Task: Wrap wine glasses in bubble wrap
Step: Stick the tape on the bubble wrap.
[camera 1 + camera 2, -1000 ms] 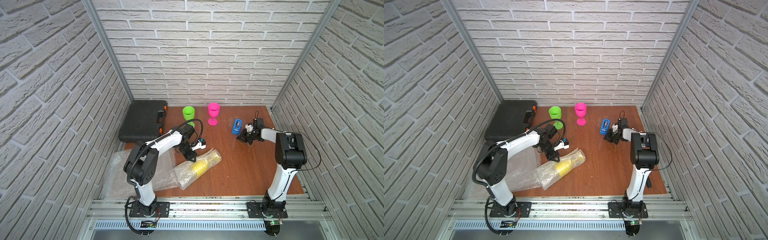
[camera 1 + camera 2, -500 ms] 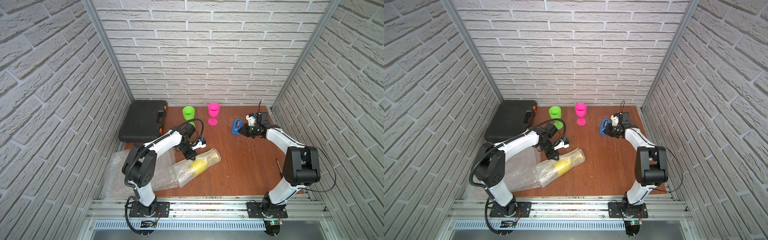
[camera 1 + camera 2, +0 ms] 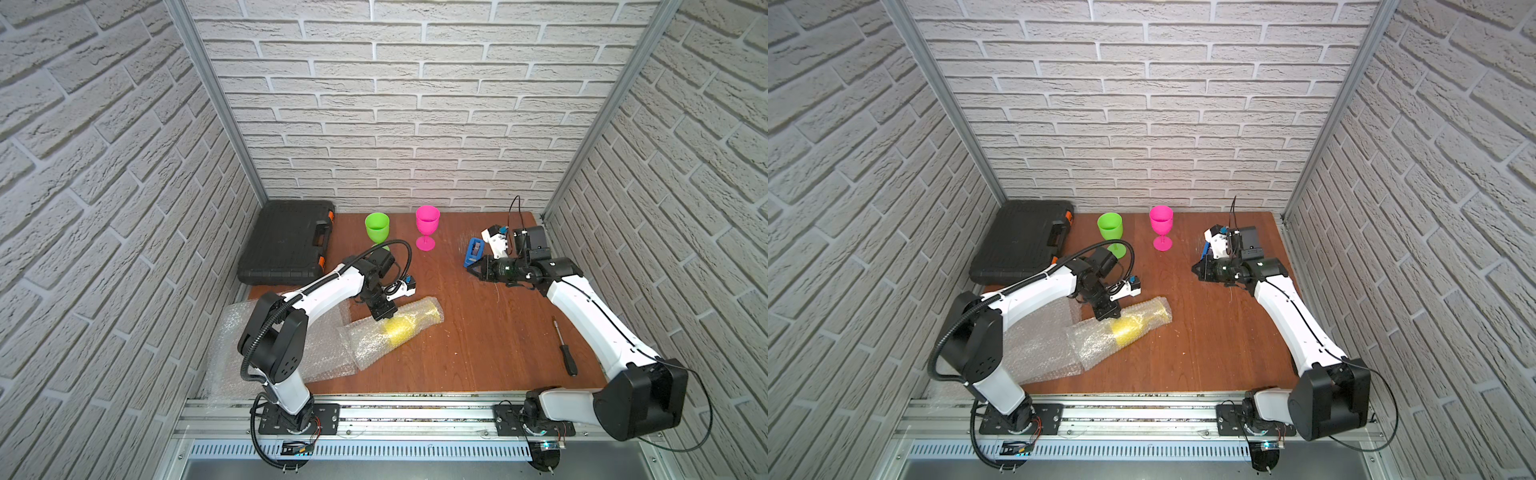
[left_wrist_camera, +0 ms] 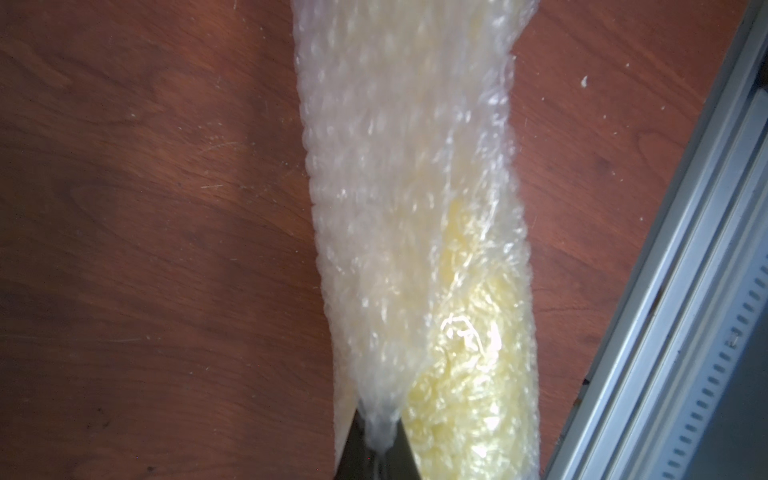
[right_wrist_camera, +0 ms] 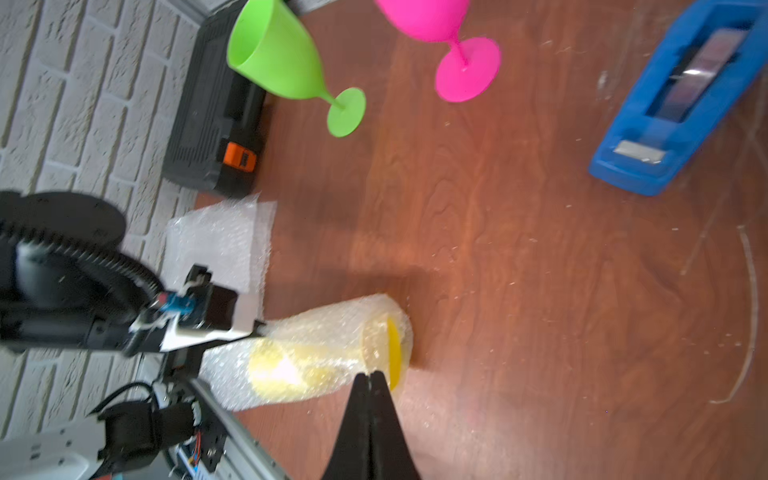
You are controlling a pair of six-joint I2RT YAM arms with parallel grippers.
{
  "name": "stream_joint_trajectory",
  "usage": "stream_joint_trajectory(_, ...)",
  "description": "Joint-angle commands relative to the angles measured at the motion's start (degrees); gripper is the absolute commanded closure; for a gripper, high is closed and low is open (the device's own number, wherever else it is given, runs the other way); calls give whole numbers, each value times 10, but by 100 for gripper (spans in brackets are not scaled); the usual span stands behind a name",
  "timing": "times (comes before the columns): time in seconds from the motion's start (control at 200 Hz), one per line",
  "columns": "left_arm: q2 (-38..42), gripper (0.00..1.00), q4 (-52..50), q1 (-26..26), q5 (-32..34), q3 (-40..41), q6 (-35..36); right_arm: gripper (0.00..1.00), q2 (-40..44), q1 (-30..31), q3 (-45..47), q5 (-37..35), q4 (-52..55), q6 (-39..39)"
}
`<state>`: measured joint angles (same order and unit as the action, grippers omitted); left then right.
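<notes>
A robotics test cell is shown. A wood-grain counter point(image 3: 478, 340) is enclosed by brick-patterned wall panels point(image 3: 415, 104), and two robot arms point(image 3: 324, 291) are bolted to an aluminium rail point(image 3: 395, 415).

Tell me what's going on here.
The left tool pinches the bubble wrap rolled around the yellow glass, which lies on its side on the table. The right tool is shut and empty beside the tape dispenser. The green glass and pink glass stand unwrapped at the back.
</notes>
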<state>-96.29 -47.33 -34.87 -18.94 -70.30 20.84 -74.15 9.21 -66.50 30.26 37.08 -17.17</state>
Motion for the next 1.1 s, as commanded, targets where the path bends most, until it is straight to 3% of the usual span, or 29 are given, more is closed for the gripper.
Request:
stream_joint_trajectory(0.0,21,97,29,-4,7,19,-3,97,36,39,20,47,48,11)
stream_joint_trajectory(0.265,41,97,68,-15,2,46,-4,97,94,160,85,85,-8,-24)
stream_joint_trajectory(0.445,63,97,103,-20,-19,73,-4,97,113,222,144,76,-119,-47)
stream_joint_trajectory(0.855,102,97,170,-24,-52,127,-2,97,26,252,169,86,-276,-68)
stream_joint_trajectory(1.095,121,97,192,-26,-60,148,-4,97,-17,257,168,83,-312,-71)
